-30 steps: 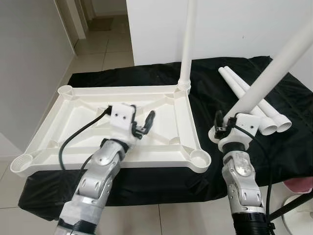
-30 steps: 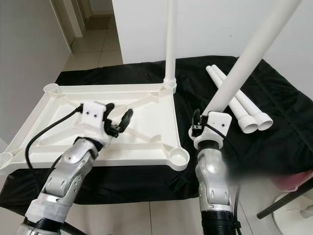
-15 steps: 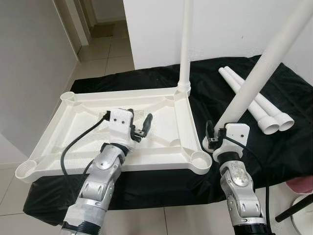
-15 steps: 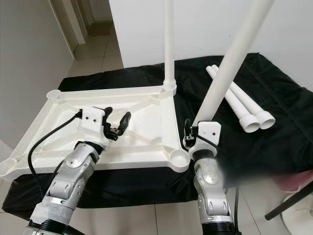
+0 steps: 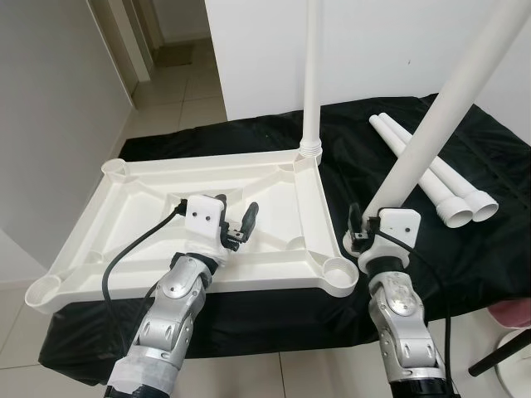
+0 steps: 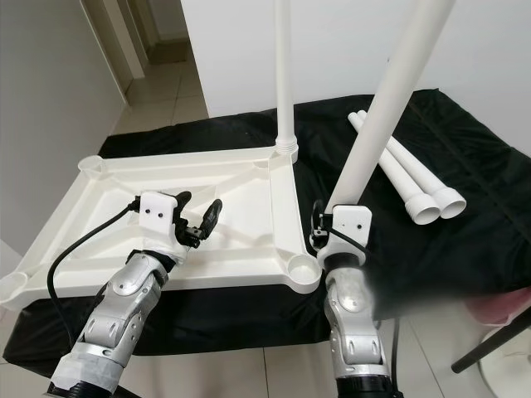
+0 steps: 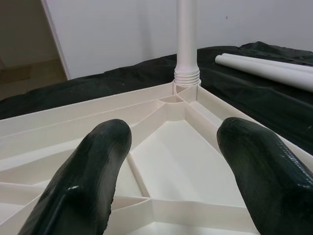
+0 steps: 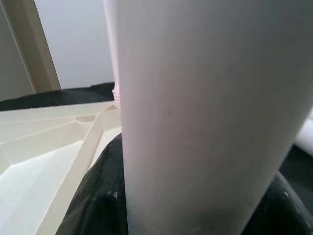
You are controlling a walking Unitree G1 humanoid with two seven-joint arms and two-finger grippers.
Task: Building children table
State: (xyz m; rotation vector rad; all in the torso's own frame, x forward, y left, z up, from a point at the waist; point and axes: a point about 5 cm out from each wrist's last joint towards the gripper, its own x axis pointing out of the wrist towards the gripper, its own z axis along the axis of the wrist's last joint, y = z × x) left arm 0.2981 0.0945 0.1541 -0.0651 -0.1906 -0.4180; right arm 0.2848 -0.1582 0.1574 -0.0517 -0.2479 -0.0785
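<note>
Right gripper is clenched on a white leg, which I hold tilted, its top leaning toward one o'clock and its lower end just off the near right corner of the tabletop. In the right wrist view the leg sits between the black fingers, so I read the grasp as firm. The near right socket lies at about seven o'clock from that gripper, close by but still open, so the leg is beside it, not in it. My left gripper hangs released above the middle of the upturned tabletop, its fingers spread with nothing between them; I cannot tell whether it touches the ribs below. At twelve o'clock from the near right socket, along the right edge, one post already stands upright in the far right corner. Two spare legs lie side by side on the black cloth at about two o'clock from the right gripper. I judge one leg of four fitted, a second in hand and about to be seated, and the two left-hand sockets still bare; the cloth-covered bench bears it all.
</note>
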